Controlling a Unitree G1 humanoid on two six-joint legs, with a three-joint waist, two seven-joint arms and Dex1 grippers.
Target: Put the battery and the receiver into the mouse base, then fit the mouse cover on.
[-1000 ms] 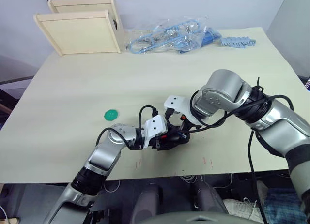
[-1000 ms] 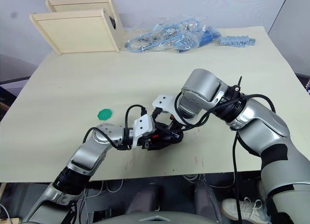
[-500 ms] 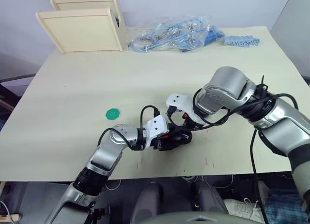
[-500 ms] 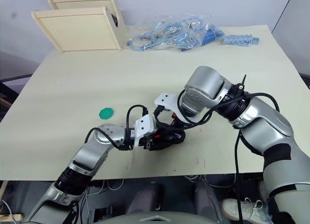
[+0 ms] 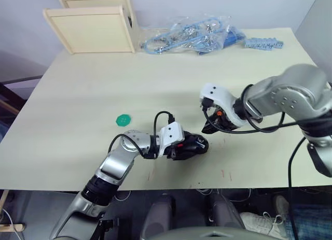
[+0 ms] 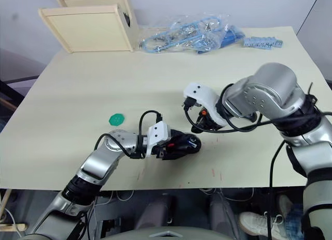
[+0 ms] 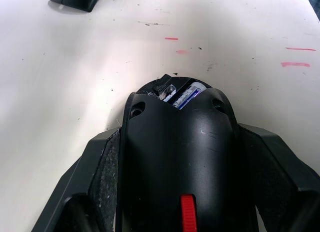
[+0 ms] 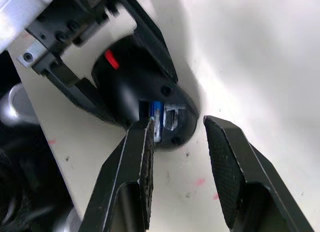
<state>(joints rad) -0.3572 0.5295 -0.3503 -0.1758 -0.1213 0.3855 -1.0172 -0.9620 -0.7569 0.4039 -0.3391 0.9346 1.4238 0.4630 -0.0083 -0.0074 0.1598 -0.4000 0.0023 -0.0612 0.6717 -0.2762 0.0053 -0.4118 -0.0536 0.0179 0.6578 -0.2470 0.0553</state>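
Observation:
My left gripper (image 5: 182,147) is shut on the black mouse base (image 5: 194,144), which rests on the table near the front edge. In the left wrist view the base (image 7: 175,157) sits between the fingers (image 7: 102,172), a red part on its back. The battery (image 7: 184,95), white with blue, lies in the open slot at its far end, also seen as battery (image 8: 157,114). A small black piece (image 7: 162,85) lies next to it; whether it is the receiver I cannot tell. My right gripper (image 5: 211,127) is open and empty, just right of the base. The mouse cover is out of view.
A green disc (image 5: 123,118) lies on the table (image 5: 78,89) left of my left arm. Wooden boxes (image 5: 91,27) stand at the back left. A clear bag of blue parts (image 5: 192,35) and a blue strip (image 5: 263,43) lie along the back edge.
My right gripper has drawn back to the right, off the mouse base, and the battery slot now shows. The left gripper still holds the base in place. The camera shifted slightly.

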